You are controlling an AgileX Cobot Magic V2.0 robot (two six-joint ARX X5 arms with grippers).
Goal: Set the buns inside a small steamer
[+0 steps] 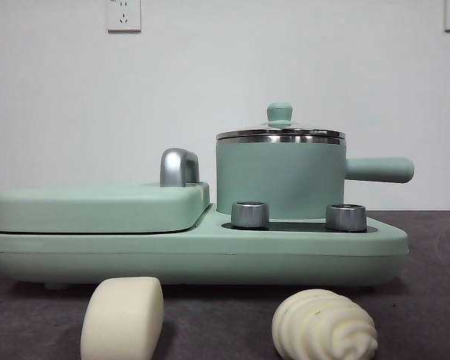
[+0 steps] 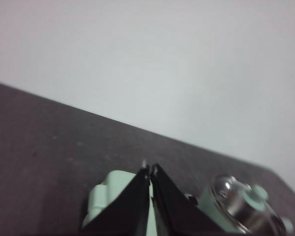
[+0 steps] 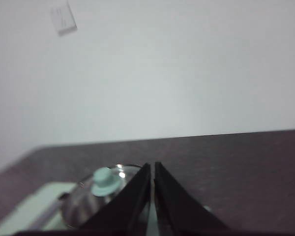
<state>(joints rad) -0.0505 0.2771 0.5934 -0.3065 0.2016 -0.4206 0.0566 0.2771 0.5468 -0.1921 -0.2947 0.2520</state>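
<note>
**Lid on, 2 buns waiting, both arms moving**

On the dark table, in front of the mint-green cooker base (image 1: 195,255), 2 buns lie apart: smooth block bun (image 1: 123,318) on the front view's left, spiral-ridged bun (image 1: 324,327) on its right. Small steamer (image 1: 279,178) sits on the base behind them, glass lid (image 1: 280,133) closed, green knob (image 1: 279,114) on top, side handle (image 1: 379,169) pointing to that view's right. Flat griddle lid (image 1: 97,208) beside it is not the target.

Left gripper (image 2: 150,169): jaws together, holding nothing, above the cooker, lid (image 2: 241,204) nearby below. Right gripper (image 3: 152,167): jaws together, empty, also raised, lid knob (image 3: 105,179) farther off and lower than its tips. Neither shows in the front view; buns show in neither wrist view, so both claws are well apart from them.

Likely step: lid off first. Judgement: open jaws, centre on the small knob, lift straight up, park lid clear of the buns. Buns look soft, so grip lightly.
</note>
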